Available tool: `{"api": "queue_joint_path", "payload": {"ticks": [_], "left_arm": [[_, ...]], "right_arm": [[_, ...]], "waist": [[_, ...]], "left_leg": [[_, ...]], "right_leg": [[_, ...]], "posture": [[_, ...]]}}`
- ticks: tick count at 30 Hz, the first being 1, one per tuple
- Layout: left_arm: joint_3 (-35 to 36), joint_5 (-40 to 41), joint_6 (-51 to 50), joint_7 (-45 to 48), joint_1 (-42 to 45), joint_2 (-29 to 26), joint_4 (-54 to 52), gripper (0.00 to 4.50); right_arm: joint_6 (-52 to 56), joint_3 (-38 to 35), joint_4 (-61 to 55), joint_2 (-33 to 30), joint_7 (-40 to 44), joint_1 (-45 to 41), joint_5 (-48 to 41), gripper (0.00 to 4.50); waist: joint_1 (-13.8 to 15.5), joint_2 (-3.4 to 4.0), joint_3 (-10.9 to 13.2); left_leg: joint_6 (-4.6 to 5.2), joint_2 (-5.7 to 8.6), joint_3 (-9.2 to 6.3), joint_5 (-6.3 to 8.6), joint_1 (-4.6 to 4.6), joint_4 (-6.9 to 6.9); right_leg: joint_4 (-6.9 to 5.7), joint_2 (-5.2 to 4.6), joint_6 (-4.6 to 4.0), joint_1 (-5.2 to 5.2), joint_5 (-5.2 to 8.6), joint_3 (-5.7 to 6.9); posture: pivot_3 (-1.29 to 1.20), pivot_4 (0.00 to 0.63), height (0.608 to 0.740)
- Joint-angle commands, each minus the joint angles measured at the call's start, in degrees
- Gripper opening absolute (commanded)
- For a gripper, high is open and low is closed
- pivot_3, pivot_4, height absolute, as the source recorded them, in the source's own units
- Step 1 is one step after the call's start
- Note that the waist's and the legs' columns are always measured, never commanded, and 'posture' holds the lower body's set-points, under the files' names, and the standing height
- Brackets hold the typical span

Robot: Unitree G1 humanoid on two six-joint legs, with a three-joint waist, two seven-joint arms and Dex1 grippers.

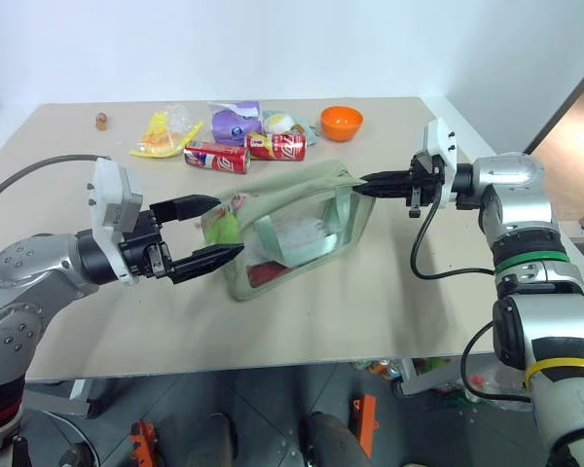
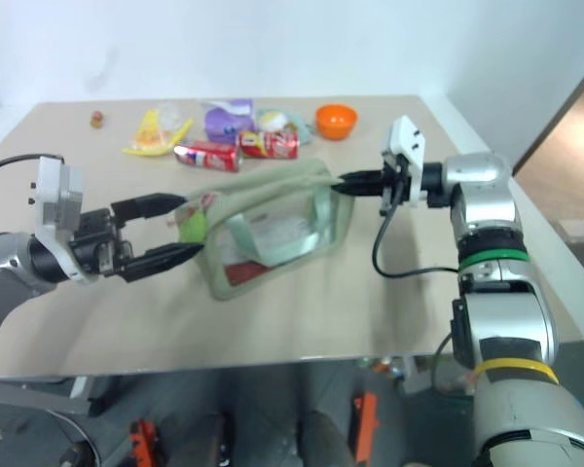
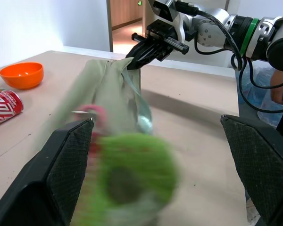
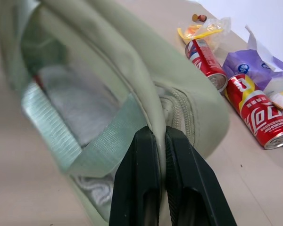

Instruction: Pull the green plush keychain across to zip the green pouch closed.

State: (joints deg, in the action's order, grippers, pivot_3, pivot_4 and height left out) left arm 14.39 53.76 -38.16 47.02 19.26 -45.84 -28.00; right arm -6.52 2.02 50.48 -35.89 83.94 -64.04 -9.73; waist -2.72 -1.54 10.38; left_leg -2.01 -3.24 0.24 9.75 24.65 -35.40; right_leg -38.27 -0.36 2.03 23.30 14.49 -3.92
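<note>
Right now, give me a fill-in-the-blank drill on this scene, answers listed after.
1. The right gripper is shut on the far end of the green ____.
2. The left gripper stands ____, its fingers either side of the green plush keychain.
3. The bowl on the table is coloured ____.
4. Behind the green pouch lie two red ____.

Missing words: pouch; open; orange; cans

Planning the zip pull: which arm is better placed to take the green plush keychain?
Left. Its open left gripper flanks the green plush keychain, while the right gripper is shut on the green pouch's far end.
</note>
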Motion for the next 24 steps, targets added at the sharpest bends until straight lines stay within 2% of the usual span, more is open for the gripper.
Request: {"api": "queue_joint_path", "payload": {"ticks": [1,6,12,15,24], "left_arm": [[0.71,-1.24,1.76,1.02,0.71,-0.27,0.25,4.5],[0.78,-2.6,2.33,1.75,0.44,-0.26,1.14,4.5],[0.85,-3.76,2.83,2.51,0.22,-0.56,2.37,4.5],[0.26,-4.47,3.0,3.18,0.66,-0.46,3.12,4.5],[-1.08,-6.56,3.83,4.47,3.14,0.44,5.97,4.5]], "right_arm": [[4.11,-2.5,-8.66,-2.81,0.22,1.17,-2.65,0.01],[15.58,-4.07,-28.98,-6.04,-2.13,10.05,-7.5,0.01],[29.82,-7.69,-51.98,-9.42,-9.34,23.2,-13.65,0.01],[32.68,-8.51,-56.32,-9.44,-13.2,26.9,-14.55,0.01],[40.13,-9.74,-62.7,-9.35,-19.95,30.69,-18.37,0.01]], "waist": [[0.04,0.01,0.0],[0.29,0.01,0.0],[0.26,0.01,0.01],[0.08,0.01,0.0],[0.1,0.0,0.0]], "left_leg": [[0.0,0.0,0.0,0.0,0.0,-0.01],[0.0,0.0,-0.04,0.01,0.03,0.02],[-0.01,0.0,-0.04,0.02,0.03,0.02],[-0.01,-0.07,-0.01,0.02,-0.01,-0.02],[0.06,-0.1,0.02,-0.12,-0.08,-0.04]], "right_leg": [[0.0,0.0,0.0,0.0,0.0,0.0],[0.0,0.0,0.03,0.01,0.03,0.04],[-0.02,0.0,0.03,0.03,0.06,0.03],[-0.02,0.06,0.34,0.01,0.22,0.01],[-0.04,0.13,0.33,0.0,0.06,-0.04]], "posture": [[0.0,0.15,0.74],[0.0,0.15,0.74],[0.0,0.15,0.74],[0.0,0.15,0.74],[0.0,0.15,0.74]]}}
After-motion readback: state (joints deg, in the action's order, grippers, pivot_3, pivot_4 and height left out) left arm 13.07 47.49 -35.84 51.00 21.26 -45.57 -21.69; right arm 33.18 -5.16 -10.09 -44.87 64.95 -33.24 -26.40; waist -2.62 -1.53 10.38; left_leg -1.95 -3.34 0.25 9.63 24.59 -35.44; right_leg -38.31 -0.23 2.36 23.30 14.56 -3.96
